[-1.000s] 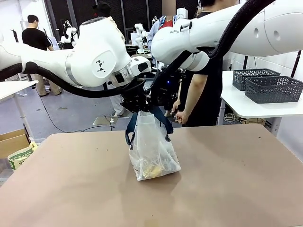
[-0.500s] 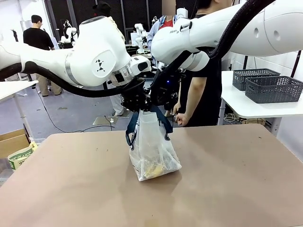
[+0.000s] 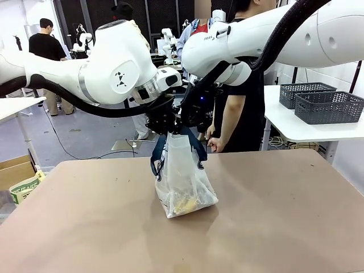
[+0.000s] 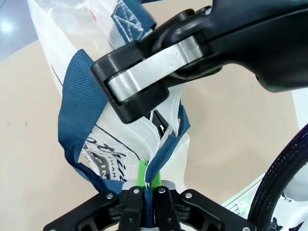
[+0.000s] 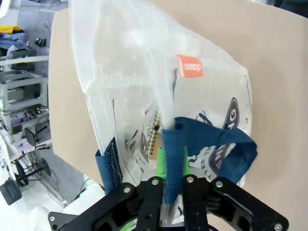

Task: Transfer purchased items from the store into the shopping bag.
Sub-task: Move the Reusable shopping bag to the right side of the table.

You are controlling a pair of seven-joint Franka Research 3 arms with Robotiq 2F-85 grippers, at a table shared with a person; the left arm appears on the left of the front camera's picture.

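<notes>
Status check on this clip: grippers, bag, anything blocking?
Left gripper shut on shopping bag handle. Right gripper clamped on the other handle. Bag upright on table, purchased items inside. Nothing blocking; person stands behind.

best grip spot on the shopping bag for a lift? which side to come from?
Probably the navy strap handles at the top, approached from above. The shopping bag is soft translucent film and sags around its contents, so the walls offer no firm hold; the straps are flat webbing a tool can pinch. Both tools already do this: the left tool and right tool each clamp a strap between green pads.
</notes>
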